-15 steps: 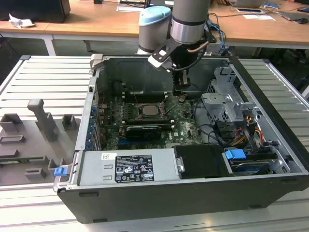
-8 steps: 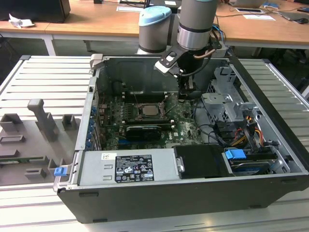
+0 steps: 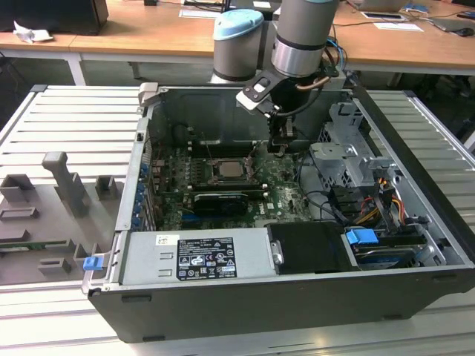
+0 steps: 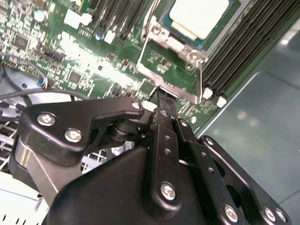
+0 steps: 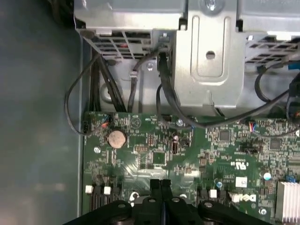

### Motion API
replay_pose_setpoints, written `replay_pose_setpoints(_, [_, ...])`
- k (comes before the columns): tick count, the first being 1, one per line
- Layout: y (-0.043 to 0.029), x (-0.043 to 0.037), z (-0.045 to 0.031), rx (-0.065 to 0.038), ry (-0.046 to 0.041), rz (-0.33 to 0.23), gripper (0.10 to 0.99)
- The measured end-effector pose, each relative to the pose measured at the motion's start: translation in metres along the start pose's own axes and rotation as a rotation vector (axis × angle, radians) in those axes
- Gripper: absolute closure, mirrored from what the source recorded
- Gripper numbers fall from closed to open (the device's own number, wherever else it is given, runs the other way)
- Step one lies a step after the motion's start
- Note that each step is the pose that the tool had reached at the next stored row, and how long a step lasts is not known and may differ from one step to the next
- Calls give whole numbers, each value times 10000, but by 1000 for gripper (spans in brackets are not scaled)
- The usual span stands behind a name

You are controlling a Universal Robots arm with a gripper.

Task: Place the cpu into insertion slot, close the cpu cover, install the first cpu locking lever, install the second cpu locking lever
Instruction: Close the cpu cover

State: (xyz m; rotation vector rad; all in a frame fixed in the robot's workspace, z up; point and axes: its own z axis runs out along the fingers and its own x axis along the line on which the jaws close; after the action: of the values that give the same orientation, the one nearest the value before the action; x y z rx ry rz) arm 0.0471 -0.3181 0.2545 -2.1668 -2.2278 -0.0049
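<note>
Pale beige-silver square cpu (image 4: pixel 199 16) sits seated inside the square black, silver-rimmed insertion slot (image 4: pixel 183 41). Black gripper (image 4: pixel 160 97), fingers pressed together with nothing visibly between them, stands at the slot's outer rim edge. Long black memory slots (image 4: pixel 236 49) crowd one flank of the slot. Green circuit board (image 5: pixel 154 140) lies open beyond the rim.

Gripper (image 4: pixel 161 101): black, tip at the silvery bracket (image 4: pixel 180 93) edge just beside the socket.
Cpu (image 4: pixel 199 16): pale face up, lying in the insertion slot (image 4: pixel 165 22).
Memory slots (image 4: pixel 234 47): long, black, flanking the socket.
Circuit board (image 4: pixel 70 61): green, crowded with small parts.
</note>
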Motion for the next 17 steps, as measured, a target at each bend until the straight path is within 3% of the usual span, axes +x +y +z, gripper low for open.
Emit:
replay_pose_setpoints(5, [-256,7,9,-104,-1,-3,980])
replay_pose_setpoints(6, [-345,9,17,-171,-2,-5,980])
replay_pose_setpoints(8, [-459,12,43,-271,-6,-6,980])
replay_pose_setpoints(13, [-642,21,149,-329,-9,-8,980])
replay_pose_setpoints(17, [-717,34,161,-338,-16,-9,980])
